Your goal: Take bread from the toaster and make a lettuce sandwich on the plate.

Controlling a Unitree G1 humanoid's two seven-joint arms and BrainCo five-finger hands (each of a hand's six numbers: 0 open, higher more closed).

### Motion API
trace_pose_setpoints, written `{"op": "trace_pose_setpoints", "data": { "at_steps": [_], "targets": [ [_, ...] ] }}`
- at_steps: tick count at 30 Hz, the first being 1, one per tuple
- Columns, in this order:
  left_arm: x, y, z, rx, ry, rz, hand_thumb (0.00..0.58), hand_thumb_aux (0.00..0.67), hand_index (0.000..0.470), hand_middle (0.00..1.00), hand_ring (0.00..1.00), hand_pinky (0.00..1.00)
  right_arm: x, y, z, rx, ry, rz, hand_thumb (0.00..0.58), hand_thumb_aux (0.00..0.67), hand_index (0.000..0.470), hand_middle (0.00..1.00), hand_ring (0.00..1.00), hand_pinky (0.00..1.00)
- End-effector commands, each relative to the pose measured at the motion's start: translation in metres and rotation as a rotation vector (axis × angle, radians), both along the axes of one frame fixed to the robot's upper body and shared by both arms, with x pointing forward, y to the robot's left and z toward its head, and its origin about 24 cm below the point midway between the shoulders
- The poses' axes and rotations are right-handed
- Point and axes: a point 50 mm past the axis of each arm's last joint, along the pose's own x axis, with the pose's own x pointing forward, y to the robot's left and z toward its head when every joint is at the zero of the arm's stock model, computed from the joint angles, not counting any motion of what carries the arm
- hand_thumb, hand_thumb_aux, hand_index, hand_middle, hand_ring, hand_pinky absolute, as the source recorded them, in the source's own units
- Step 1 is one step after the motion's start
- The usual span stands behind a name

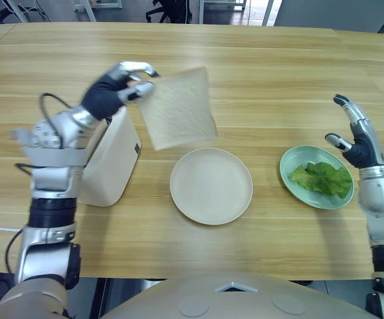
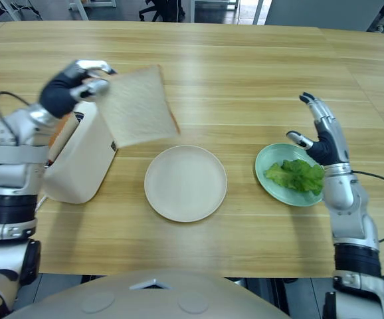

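A bread slice (image 1: 177,109) was held pinched in the left hand (image 1: 115,90) near the toaster (image 1: 109,166), and likely needed to be laid flat on the plate (image 1: 210,185) next.

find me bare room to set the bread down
The cream plate is bare, between the toaster and the lettuce dish. Wide bare tabletop lies beyond all three. Crowded: by the toaster, where the left hand holds the bread, and the dish's right edge beside the right hand.

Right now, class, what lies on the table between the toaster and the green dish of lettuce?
The cream plate lies between the toaster and the green dish, touching neither; both eye views show it.
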Motion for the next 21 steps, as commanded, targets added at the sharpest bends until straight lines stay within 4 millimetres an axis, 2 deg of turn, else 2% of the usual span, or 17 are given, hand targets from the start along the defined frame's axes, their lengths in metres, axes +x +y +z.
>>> {"op": "trace_pose_setpoints", "data": {
  "at_steps": [1, 9, 16, 21],
  "targets": [
    [0.018, -0.024, -0.035, 0.114, 0.131, -0.052, 0.58, 0.67, 0.46, 1.0, 1.0, 1.0, 0.002, -0.016, -0.016, -0.186, 0.077, -0.133, 0.0, 0.0, 0.0, 0.0, 0.0, 0.0],
    [0.04, -0.051, -0.098, 0.267, 0.307, -0.074, 0.58, 0.67, 0.46, 1.0, 1.0, 1.0, 0.001, -0.034, -0.063, -0.441, 0.27, -0.245, 0.0, 0.0, 0.0, 0.0, 0.0, 0.0],
    [0.033, -0.06, -0.142, 0.347, 0.407, -0.092, 0.58, 0.67, 0.46, 1.0, 1.0, 1.0, -0.013, -0.037, -0.091, -0.603, 0.383, -0.249, 0.0, 0.0, 0.0, 0.0, 0.0, 0.0],
    [0.025, -0.064, -0.156, 0.369, 0.432, -0.128, 0.58, 0.67, 0.46, 1.0, 1.0, 1.0, -0.025, -0.038, -0.099, -0.63, 0.414, -0.237, 0.0, 0.0, 0.0, 0.0, 0.0, 0.0]
  ]
}}
